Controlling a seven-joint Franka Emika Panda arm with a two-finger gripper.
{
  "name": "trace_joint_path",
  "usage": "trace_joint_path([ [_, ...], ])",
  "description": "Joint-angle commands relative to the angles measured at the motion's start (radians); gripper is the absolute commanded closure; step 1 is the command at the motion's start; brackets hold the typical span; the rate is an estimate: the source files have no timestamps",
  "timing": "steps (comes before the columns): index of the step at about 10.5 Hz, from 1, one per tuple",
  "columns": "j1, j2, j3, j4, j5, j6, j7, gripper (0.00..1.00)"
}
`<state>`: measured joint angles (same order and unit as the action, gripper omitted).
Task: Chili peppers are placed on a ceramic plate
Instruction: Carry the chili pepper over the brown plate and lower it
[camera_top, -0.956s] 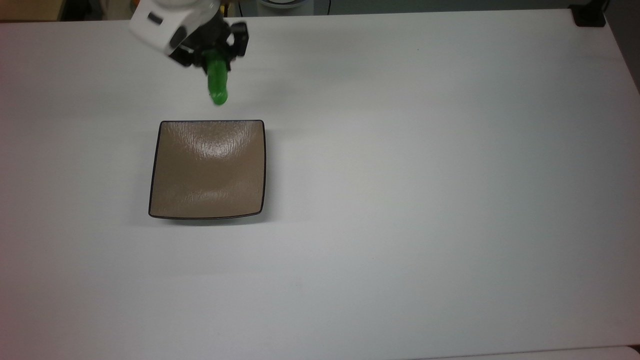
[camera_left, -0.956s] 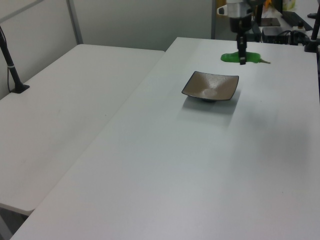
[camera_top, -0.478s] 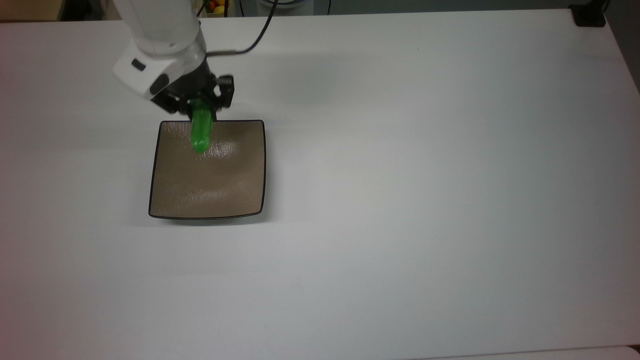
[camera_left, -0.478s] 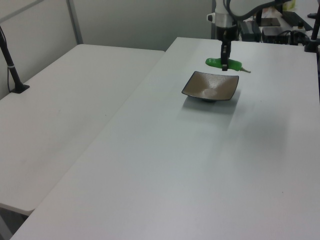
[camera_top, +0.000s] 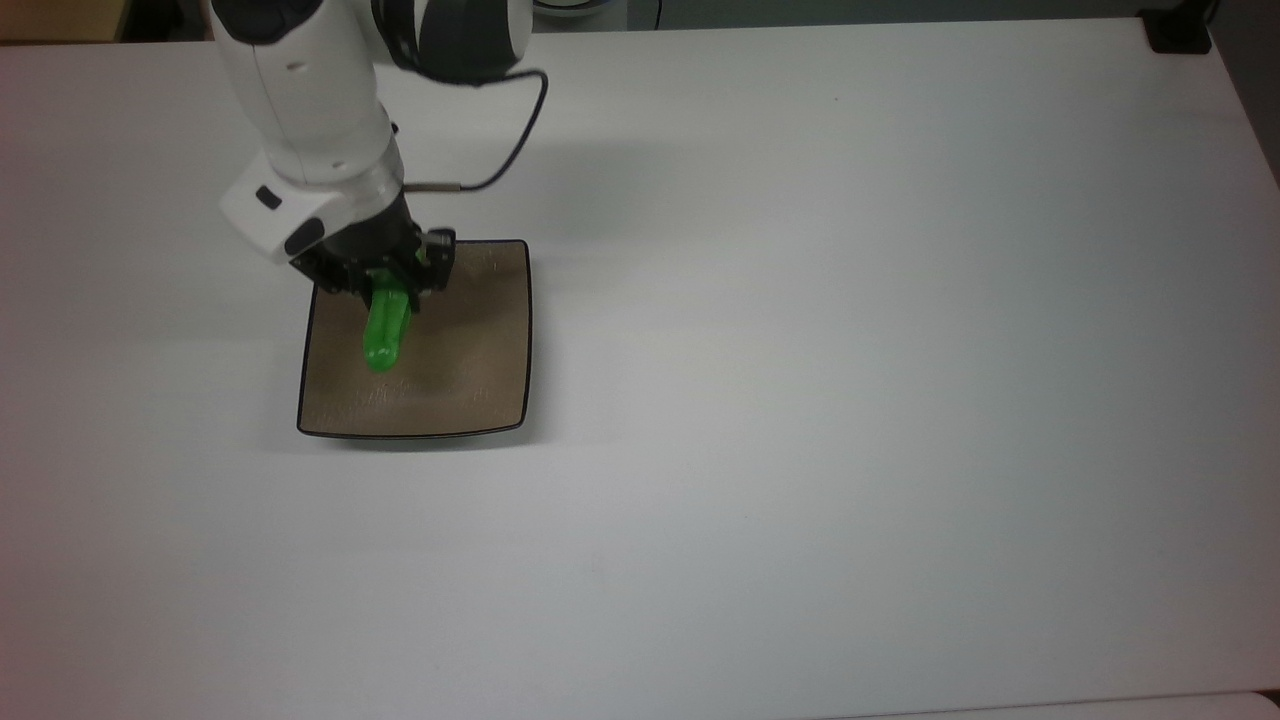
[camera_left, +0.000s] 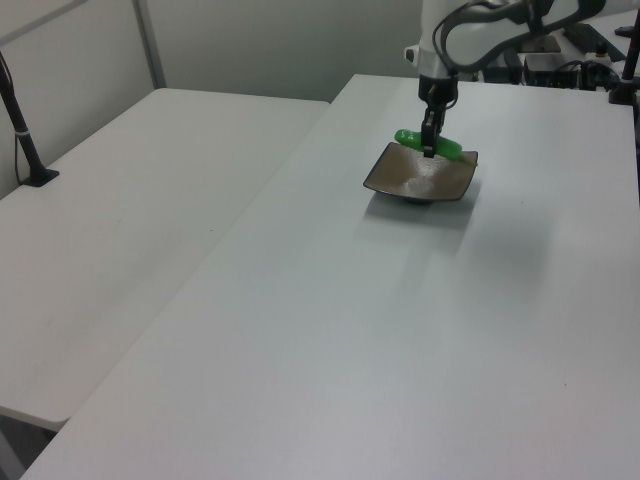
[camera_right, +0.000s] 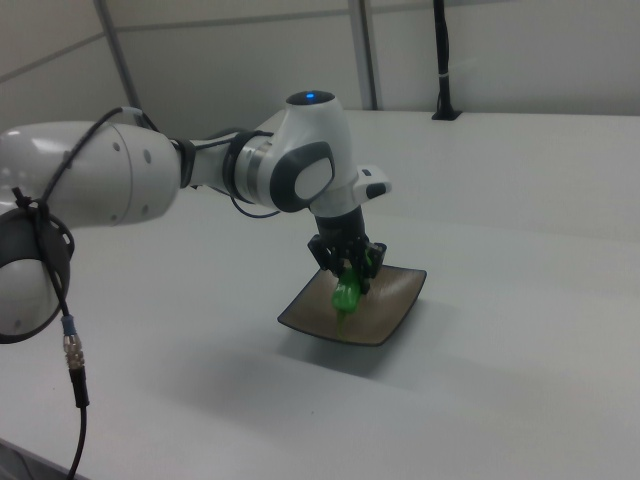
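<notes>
1. Top view: in the upper left of the frame the white robot arm's black two-finger gripper (camera_top: 385, 275) has its jaws clamped on the middle of the bright green, glossy, tapering chili pepper (camera_top: 385, 330). The pepper's tip points toward the bottom of the frame, over the left half of the square tan-brown glazed ceramic plate (camera_top: 480, 370). Gripping the middle likely leaves the rest of the pepper clear to settle on the glaze.

2. Left view: in the upper right of the frame the pepper (camera_left: 412, 139) lies roughly level across the plate (camera_left: 400, 182), apparently just above it; contact cannot be judged. The plate rests on the white worktop (camera_left: 400, 330).

3. Right view: at frame centre the gripper (camera_right: 347, 262) points downward, so the pepper (camera_right: 346, 296) hangs over the plate's (camera_right: 395, 305) hollow, seemingly ready for release.
</notes>
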<state>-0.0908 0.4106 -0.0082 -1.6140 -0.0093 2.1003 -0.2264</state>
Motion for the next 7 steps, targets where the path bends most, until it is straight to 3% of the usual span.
trace_joint_path([
  [1,0.013,0.049,-0.006,0.020,-0.017,0.078,0.070,0.87],
  [7,0.017,0.089,-0.003,0.020,-0.015,0.110,0.090,0.84],
])
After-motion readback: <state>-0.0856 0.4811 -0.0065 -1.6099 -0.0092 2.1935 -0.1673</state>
